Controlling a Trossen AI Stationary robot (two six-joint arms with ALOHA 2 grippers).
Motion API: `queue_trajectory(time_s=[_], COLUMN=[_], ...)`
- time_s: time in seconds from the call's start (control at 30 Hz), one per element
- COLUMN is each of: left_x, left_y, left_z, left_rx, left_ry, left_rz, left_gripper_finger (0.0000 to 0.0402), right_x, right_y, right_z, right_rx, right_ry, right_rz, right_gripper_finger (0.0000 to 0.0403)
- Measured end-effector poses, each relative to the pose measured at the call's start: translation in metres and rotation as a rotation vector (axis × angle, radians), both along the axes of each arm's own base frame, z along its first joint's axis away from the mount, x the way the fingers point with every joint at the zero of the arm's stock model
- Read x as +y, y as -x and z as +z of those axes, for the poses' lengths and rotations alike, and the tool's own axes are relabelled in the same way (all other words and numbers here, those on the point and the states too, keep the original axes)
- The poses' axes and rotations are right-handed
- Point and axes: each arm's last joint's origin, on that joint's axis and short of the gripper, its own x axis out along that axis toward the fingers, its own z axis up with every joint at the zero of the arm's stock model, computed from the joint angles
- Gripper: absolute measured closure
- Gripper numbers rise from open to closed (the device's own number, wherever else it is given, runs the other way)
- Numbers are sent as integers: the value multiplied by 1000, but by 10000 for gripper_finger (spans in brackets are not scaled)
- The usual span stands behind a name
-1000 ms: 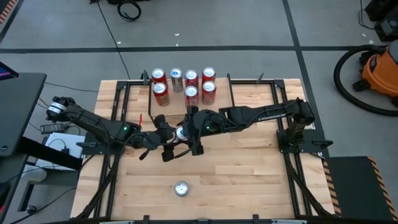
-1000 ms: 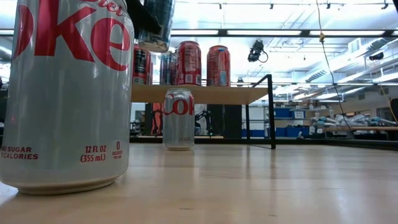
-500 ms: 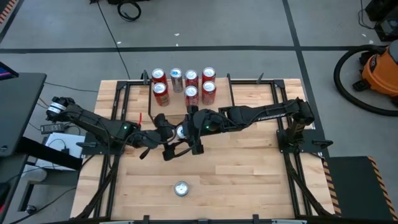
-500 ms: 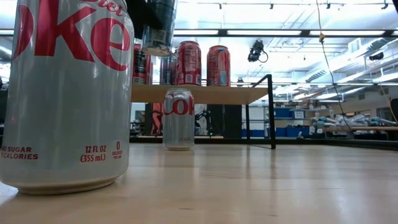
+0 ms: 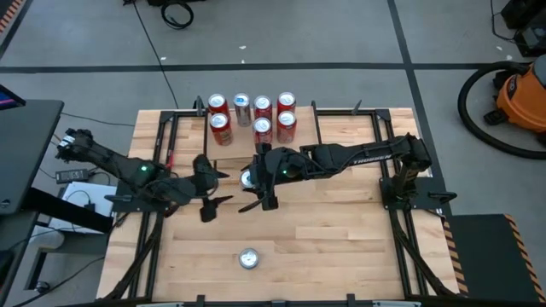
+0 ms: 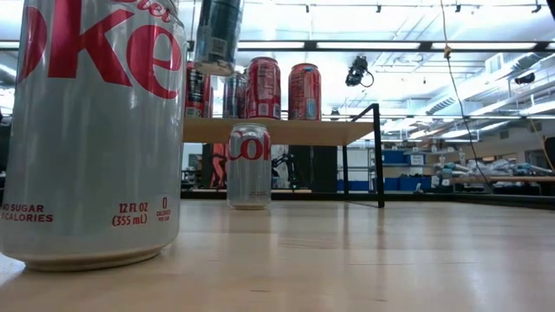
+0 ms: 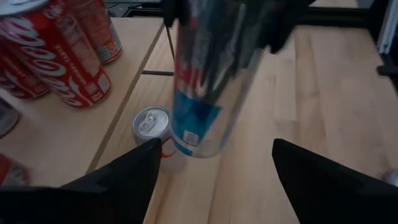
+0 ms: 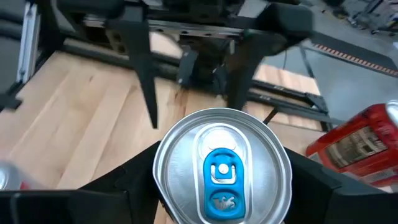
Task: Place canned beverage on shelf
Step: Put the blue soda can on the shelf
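A slim silver-and-blue can (image 5: 247, 179) hangs in the air in front of the shelf (image 6: 269, 131), with my right gripper (image 5: 254, 181) shut on it. In the right wrist view its top (image 8: 222, 165) shows a blue tab. Several red cans (image 5: 262, 118) stand on the shelf board. A silver cola can (image 6: 249, 165) stands on the table before the shelf, and another (image 5: 248, 258) stands near the table's front edge. To the left of the held can, my left gripper (image 5: 218, 188) is open with nothing in it; its fingers (image 7: 124, 180) are apart from the can. My right gripper pinches the slim can by its upper wall just below the rim (image 8: 160, 177), one finger (image 8: 118, 193) on each side. The fingers come from the table's right, slanting downward. The can is upright and lifted clear, its bottom (image 6: 217, 66) above the level of the shelf board.
Black frame rails (image 5: 158, 162) run along both sides of the tabletop. The near cola can (image 6: 91, 130) fills the left of the low view. Bare wood (image 5: 341, 230) lies between the arms and the front edge.
My left gripper has opened, let go of the slim can and drawn back toward the table's left edge, rising a little. The can stays upright and aloft in my right gripper, which has kept its place.
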Motion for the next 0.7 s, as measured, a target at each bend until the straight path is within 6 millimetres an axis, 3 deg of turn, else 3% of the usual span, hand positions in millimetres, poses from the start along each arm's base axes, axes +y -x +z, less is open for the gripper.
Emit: queue_trajectory(time_s=[0.33, 0.7], left_x=[-1, 3], left_y=[36, 40], left_z=[23, 26], left_rx=[-116, -137], left_ry=[-60, -104], left_rz=[-56, -31], left_gripper_finger=[84, 84], right_x=[-45, -113], right_y=[-6, -1], right_z=[6, 7], right_rx=[-43, -59], right_ry=[-60, -93], right_rz=[-29, 50], right_gripper_finger=[143, 143])
